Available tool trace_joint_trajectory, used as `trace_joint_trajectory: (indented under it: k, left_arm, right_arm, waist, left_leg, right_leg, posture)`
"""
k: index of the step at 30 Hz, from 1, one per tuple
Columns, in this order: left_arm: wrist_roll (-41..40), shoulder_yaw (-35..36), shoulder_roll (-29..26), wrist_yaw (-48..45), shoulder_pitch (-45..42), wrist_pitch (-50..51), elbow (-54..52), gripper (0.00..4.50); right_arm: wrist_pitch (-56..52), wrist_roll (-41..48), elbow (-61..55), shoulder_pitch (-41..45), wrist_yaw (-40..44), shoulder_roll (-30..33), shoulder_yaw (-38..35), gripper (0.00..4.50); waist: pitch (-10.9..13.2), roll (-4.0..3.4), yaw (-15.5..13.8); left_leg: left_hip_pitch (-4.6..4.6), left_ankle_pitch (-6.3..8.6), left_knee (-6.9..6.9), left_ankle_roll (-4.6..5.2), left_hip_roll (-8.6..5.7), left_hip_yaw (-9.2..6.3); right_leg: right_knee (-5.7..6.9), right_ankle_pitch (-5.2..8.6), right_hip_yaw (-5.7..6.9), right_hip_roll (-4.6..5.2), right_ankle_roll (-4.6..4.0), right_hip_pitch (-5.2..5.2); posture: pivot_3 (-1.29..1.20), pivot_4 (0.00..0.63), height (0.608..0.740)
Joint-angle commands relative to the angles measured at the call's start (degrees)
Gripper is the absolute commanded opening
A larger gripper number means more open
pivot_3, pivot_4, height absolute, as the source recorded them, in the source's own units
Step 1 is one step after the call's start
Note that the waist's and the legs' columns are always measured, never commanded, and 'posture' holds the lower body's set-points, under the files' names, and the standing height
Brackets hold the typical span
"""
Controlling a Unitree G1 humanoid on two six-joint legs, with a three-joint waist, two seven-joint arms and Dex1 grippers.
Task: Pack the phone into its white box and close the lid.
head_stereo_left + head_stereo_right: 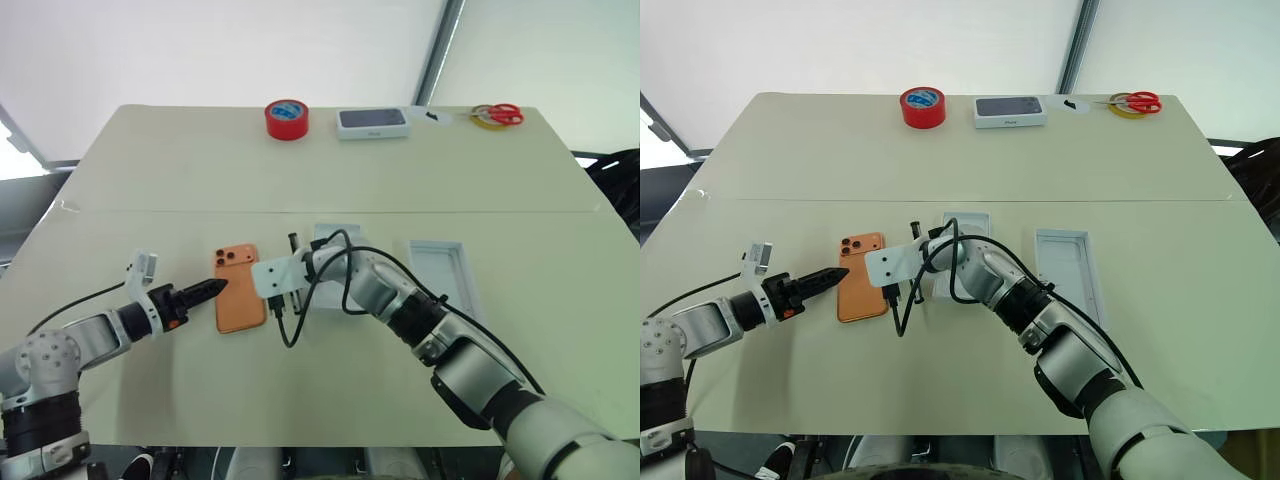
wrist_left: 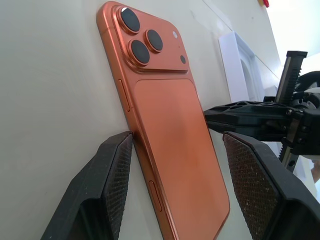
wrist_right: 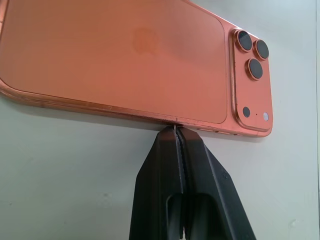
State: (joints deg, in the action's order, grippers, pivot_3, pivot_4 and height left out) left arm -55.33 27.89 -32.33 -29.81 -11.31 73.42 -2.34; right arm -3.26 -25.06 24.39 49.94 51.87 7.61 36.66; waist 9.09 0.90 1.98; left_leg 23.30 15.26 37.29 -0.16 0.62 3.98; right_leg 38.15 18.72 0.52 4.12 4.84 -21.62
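Right wrist view: right gripper (image 3: 176, 131) clenched, bracing phone (image 3: 125, 60) edge | left gripper (image 2: 172, 150) released astride it (to grasp)

Left hand (image 1: 218, 287) fingers spread; right hand (image 3: 176, 131) fingers pressed together.

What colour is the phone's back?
Orange, with dark camera lenses in one corner; the phone shows best in the left wrist view.

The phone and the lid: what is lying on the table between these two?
Between the phone and the lid lies the white box, partly hidden behind the right gripper and its cable. The right eye view shows this.
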Motion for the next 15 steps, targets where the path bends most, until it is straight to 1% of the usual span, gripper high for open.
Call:
trace_joint_trajectory:
  k: [1, 2, 5, 7, 11, 13, 15]
  left_arm:
    - [-1.9, -2.0, 3.1, 1.2, -2.3, 1.9, 0.2, 3.01]
    - [-2.6, -1.2, 3.9, 2.0, -2.9, 2.5, 0.9, 3.01]
    - [-1.9, -2.2, 5.1, 2.6, -2.7, 2.6, -0.8, 3.01]
    - [-2.8, -1.3, 6.3, 3.4, -3.1, 3.3, -0.8, 3.01]
    - [-3.0, -0.4, 6.5, 3.1, -3.6, 2.9, -1.2, 3.01]
    - [-3.5, 0.6, 7.4, 4.1, -4.0, 3.5, -0.5, 3.01]
    - [-2.8, 0.1, 7.5, 4.3, -3.8, 3.4, -0.7, 3.01]
  right_arm:
    - [0.8, -0.1, -0.4, 0.0, -0.5, -1.3, 0.6, 0.04]
    - [0.8, -0.1, -0.6, -0.1, -0.2, -1.1, 0.6, 0.04]
    - [0.6, -0.1, -1.1, -0.4, 0.7, -0.7, 0.4, 0.04]
    - [0.4, -0.1, -1.4, -0.8, 1.8, -0.3, 0.5, 0.04]
    - [-0.1, 0.0, -2.1, -1.3, 2.8, -0.4, 0.3, 0.04]
    - [-0.1, -0.1, -2.4, -1.5, 3.2, -0.3, 0.3, 0.04]
    - [-0.3, -0.1, -2.5, -1.7, 3.2, -0.4, 0.2, 0.04]
  waist:
    - [0.0, 0.0, 0.0]
    - [0.0, 0.0, -0.1]
    - [0.0, 0.01, -0.1]
    - [0.0, 0.01, -0.3]
    - [0.0, 0.01, -0.8]
    - [0.0, 0.01, -0.9]
    - [0.0, 0.01, -0.9]
  left_leg:
    - [0.0, 0.0, 0.0, 0.0, 0.0, 0.0]
    - [0.0, 0.0, 0.0, 0.0, 0.0, -0.01]
    - [0.0, -0.01, 0.03, -0.01, -0.01, -0.08]
    - [-0.01, 0.0, 0.04, -0.01, -0.02, -0.1]
    - [-0.01, 0.0, 0.06, -0.01, -0.03, -0.12]
    - [-0.01, 0.0, 0.06, -0.01, -0.03, -0.13]
    - [-0.01, 0.0, 0.06, -0.01, -0.04, -0.13]
  right_leg:
    - [0.0, 0.0, 0.0, 0.0, 0.0, 0.0]
    - [0.0, 0.0, 0.0, 0.0, 0.0, 0.0]
    - [0.0, 0.0, 0.07, 0.0, 0.0, 0.06]
    - [0.0, 0.0, 0.08, 0.0, 0.0, 0.08]
    - [-0.01, 0.0, 0.09, 0.01, 0.0, 0.1]
    - [-0.02, 0.0, 0.1, 0.01, 0.0, 0.1]
    - [-0.02, 0.0, 0.1, 0.01, 0.0, 0.11]
  posture:
    - [0.0, 0.15, 0.738]
    - [0.0, 0.15, 0.738]
    - [0.0, 0.15, 0.738]
    - [0.0, 0.15, 0.738]
    - [0.0, 0.15, 0.738]
    - [0.0, 0.15, 0.738]
    - [0.0, 0.15, 0.738]
